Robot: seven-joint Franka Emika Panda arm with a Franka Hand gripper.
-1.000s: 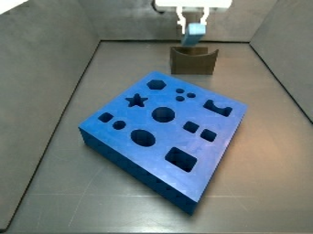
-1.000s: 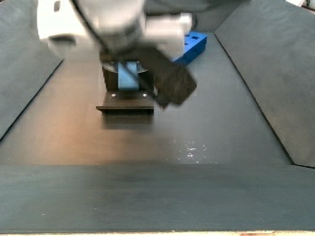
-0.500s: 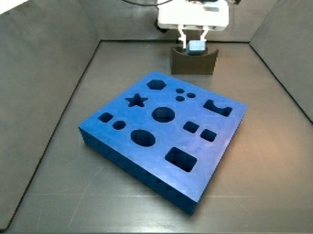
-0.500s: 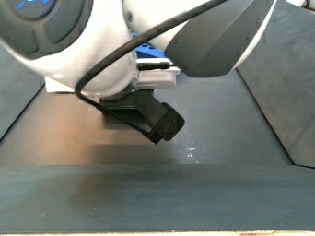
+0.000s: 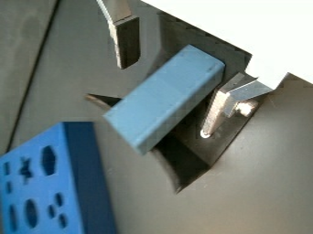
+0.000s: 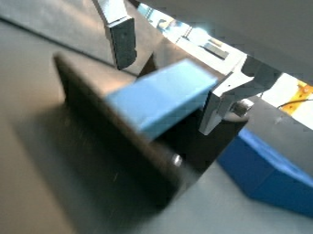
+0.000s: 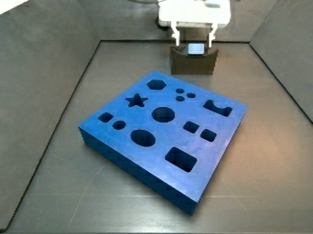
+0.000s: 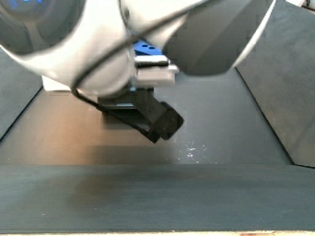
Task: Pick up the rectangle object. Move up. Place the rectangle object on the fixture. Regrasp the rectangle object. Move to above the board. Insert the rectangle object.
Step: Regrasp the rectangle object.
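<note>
While the block [image 5: 166,98] lies tilted in the fixture [image 6: 116,137] notch, the gripper [image 5: 171,82] straddles it with jaws spread, neither pad touching. For the regrasp, I would centre the pads on its long faces before closing. Both wrist views show that clearance; a side view shows the block and open fingers at the fixture [image 7: 193,61] at 12 o'clock beyond the board [image 7: 166,128].

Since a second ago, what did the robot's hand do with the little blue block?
The hand came down over the fixture at the back, lowering the rectangle object into it. In both wrist views the block leans tilted in the fixture's notch, and the fingers stand on either side with gaps, so it looks let go. The board stayed put.
</note>
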